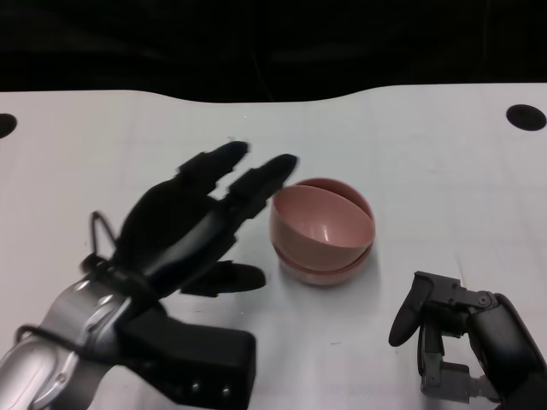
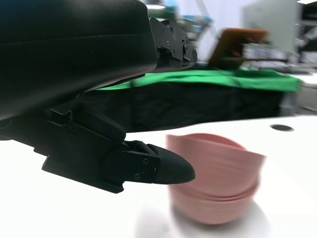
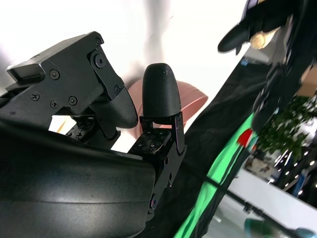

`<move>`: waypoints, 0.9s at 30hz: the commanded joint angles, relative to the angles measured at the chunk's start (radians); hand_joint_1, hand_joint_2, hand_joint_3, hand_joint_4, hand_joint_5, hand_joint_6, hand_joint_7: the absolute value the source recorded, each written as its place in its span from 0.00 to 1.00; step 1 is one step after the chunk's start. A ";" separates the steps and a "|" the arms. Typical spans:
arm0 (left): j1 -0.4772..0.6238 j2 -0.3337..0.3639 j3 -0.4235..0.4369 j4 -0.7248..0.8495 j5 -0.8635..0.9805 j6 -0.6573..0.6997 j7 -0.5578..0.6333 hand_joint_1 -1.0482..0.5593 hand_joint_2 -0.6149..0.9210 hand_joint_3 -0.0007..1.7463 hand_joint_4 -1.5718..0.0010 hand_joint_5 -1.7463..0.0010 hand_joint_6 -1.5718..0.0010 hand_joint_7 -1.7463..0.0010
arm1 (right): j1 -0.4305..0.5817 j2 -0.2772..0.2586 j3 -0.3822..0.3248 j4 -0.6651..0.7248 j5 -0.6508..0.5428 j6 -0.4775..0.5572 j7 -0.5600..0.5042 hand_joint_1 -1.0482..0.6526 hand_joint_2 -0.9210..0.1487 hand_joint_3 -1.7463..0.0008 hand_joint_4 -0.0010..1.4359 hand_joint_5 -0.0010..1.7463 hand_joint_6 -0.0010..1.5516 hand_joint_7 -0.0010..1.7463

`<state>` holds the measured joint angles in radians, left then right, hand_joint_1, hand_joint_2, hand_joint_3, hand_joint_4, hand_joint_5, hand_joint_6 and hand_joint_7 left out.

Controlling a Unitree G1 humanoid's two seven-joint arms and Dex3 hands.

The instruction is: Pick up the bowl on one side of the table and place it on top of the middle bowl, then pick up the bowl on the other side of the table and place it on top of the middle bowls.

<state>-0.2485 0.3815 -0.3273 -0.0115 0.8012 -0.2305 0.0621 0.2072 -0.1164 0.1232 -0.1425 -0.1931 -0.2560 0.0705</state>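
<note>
Pink bowls [image 1: 323, 231] stand nested in a stack at the middle of the white table [image 1: 427, 171]; the top one sits tilted in those below. My left hand [image 1: 192, 222] hovers just left of the stack, fingers stretched out and apart, fingertips [image 1: 278, 168] close to the top bowl's rim and holding nothing. In the left wrist view the stack [image 2: 218, 183] lies just beyond the thumb tip [image 2: 171, 168]. My right hand [image 1: 453, 337] rests low at the near right, apart from the bowls, empty with fingers curled closed. The right wrist view shows a bowl edge [image 3: 190, 101] behind its fingers [image 3: 161, 91].
A black round hole [image 1: 525, 117] marks the table's far right, another [image 1: 4, 125] its far left edge. Beyond the table's far edge all is dark. A green cloth [image 2: 223, 79] hangs in the background of the left wrist view.
</note>
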 commanded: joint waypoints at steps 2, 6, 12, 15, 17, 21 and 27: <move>0.068 -0.002 0.045 -0.054 -0.067 -0.046 0.042 0.22 1.00 0.15 1.00 1.00 0.99 1.00 | 0.010 -0.006 -0.004 -0.003 0.011 -0.005 0.003 0.57 0.66 0.06 0.64 1.00 0.53 0.88; 0.078 -0.005 0.052 -0.055 -0.074 -0.060 0.046 0.22 1.00 0.14 1.00 1.00 0.99 1.00 | 0.011 -0.005 -0.003 -0.001 0.011 -0.006 0.003 0.57 0.66 0.06 0.64 1.00 0.53 0.88; 0.256 -0.096 0.126 -0.032 -0.303 -0.235 0.155 0.34 1.00 0.11 0.99 0.51 0.84 0.91 | 0.018 -0.007 0.000 -0.001 0.016 -0.015 0.009 0.57 0.66 0.06 0.64 1.00 0.53 0.88; 0.283 -0.116 0.139 -0.016 -0.334 -0.281 0.160 0.36 1.00 0.13 1.00 0.35 0.80 0.87 | 0.022 -0.004 0.001 -0.008 0.019 -0.003 0.012 0.58 0.66 0.06 0.64 1.00 0.53 0.88; 0.302 -0.138 0.145 -0.016 -0.375 -0.290 0.149 0.37 1.00 0.14 0.98 0.31 0.77 0.84 | 0.023 -0.003 -0.001 -0.012 0.020 0.003 0.012 0.58 0.66 0.06 0.64 1.00 0.53 0.88; 0.329 -0.171 0.155 -0.023 -0.445 -0.291 0.122 0.39 1.00 0.15 0.89 0.27 0.71 0.78 | 0.025 0.000 -0.003 -0.017 0.025 0.010 0.014 0.58 0.65 0.06 0.64 1.00 0.53 0.88; 0.363 -0.205 0.166 -0.020 -0.606 -0.299 0.048 0.46 1.00 0.14 0.73 0.22 0.65 0.56 | 0.021 -0.003 -0.003 -0.013 0.023 0.003 0.012 0.58 0.65 0.07 0.64 1.00 0.53 0.88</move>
<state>0.0977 0.1787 -0.1802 -0.0318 0.2329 -0.5266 0.1311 0.2277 -0.1157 0.1244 -0.1448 -0.1783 -0.2522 0.0831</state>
